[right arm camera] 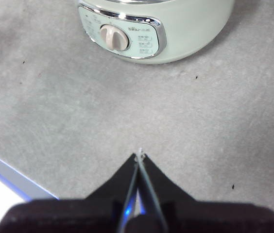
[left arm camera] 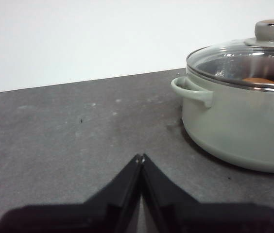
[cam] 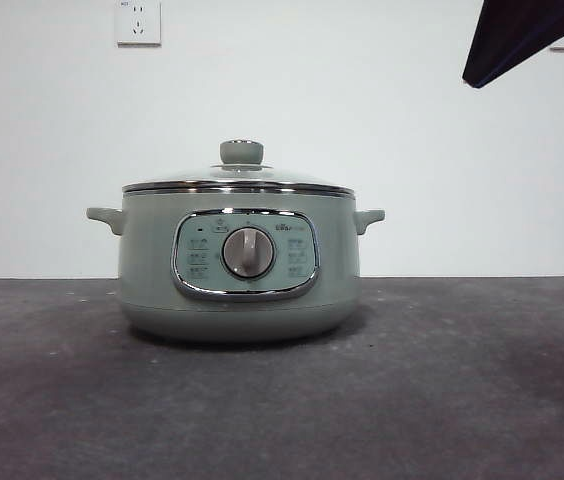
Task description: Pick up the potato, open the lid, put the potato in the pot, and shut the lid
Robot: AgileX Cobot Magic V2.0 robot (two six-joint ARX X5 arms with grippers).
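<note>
The sage-green pot (cam: pixel 237 265) stands on the dark table with the glass lid (cam: pixel 239 180) closed on it and the green knob (cam: pixel 241 152) on top. In the left wrist view the pot (left arm camera: pixel 234 126) is off to one side, and the orange-brown potato (left arm camera: pixel 258 80) shows inside through the lid (left arm camera: pixel 244 60). My left gripper (left arm camera: pixel 140 158) is shut and empty, low over the table beside the pot. My right gripper (right arm camera: pixel 139 156) is shut and empty, above the table in front of the pot's control panel (right arm camera: pixel 122 36).
A black arm tip (cam: pixel 522 40) shows at the top right corner of the front view. Wall sockets (cam: pixel 138 22) sit on the white wall behind. The table's near edge (right arm camera: pixel 10 177) shows in the right wrist view.
</note>
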